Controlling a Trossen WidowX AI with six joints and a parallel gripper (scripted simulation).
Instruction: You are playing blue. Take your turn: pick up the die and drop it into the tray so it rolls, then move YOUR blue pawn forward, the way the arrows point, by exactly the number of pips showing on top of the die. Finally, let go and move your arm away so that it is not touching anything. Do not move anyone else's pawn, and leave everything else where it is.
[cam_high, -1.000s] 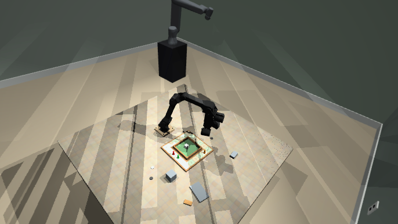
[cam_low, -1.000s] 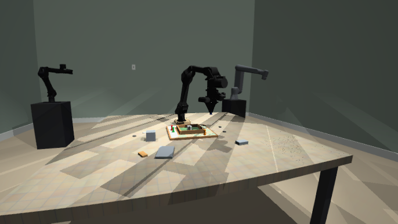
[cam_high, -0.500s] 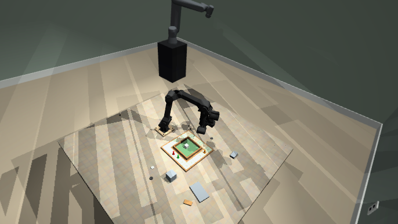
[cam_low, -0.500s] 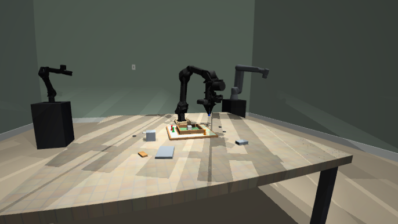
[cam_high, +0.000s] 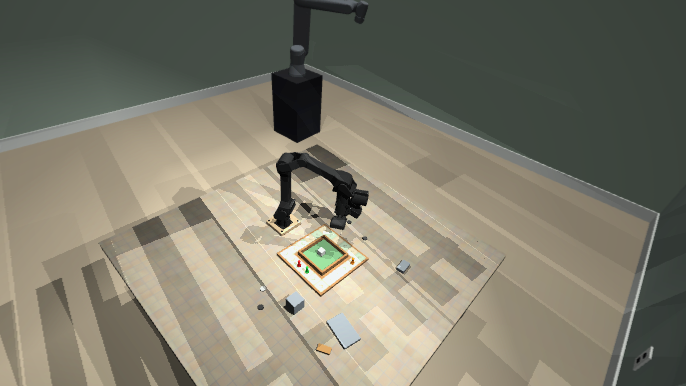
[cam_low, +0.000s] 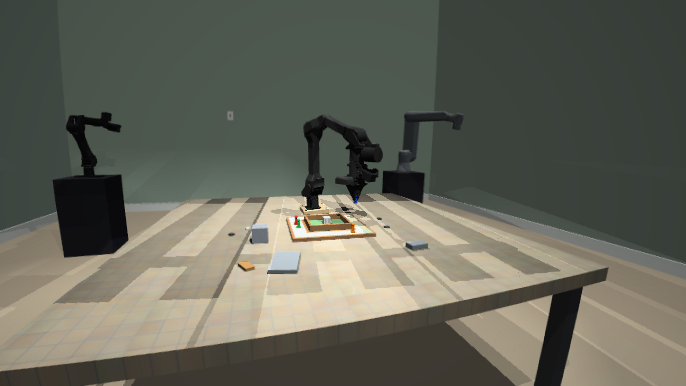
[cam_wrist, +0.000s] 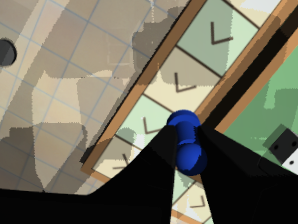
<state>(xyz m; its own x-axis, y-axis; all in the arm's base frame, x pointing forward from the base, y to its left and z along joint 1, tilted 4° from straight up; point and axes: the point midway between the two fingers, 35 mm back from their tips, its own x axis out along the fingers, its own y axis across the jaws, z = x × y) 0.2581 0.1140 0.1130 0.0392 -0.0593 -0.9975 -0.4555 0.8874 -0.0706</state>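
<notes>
"Over the lane of arrowed squares, what has the end effector (cam_high: 342, 215) (cam_low: 355, 198) (cam_wrist: 185, 135) got?"

"Our blue pawn (cam_low: 355, 202) (cam_wrist: 191, 157), pinched between its fingers. In the exterior view it hangs above the board (cam_high: 320, 288) (cam_low: 320, 237) (cam_wrist: 131, 101), not resting on it."

"And the die (cam_high: 321, 251) (cam_low: 326, 219) (cam_wrist: 286, 149)?"

"Lying in the tray (cam_high: 335, 266) (cam_low: 330, 227) (cam_wrist: 250, 89), so I judge the roll is done. The step in hand is the pawn's move. I can't read the top face from these views, though, so I won't name a count."

"Which way does it travel?"

"Toward the lower left of the wrist view, where the arrowheads point, turning with them at the corner if the count reaches that far. Next, it should be centred over the square that matches the pips, lowered upright until its base sits flat, then let go."

"What might spoil it?"

"Stopping one square off, or clipping the tray wall, which runs close beside the lane. Opening too early could topple the pawn. After release I'd lift straight up, then back away, leaving the orange (cam_high: 352, 261) (cam_low: 353, 228), red (cam_high: 299, 263) (cam_low: 296, 220) and green (cam_high: 307, 270) (cam_low: 298, 223) pawns alone."
</notes>
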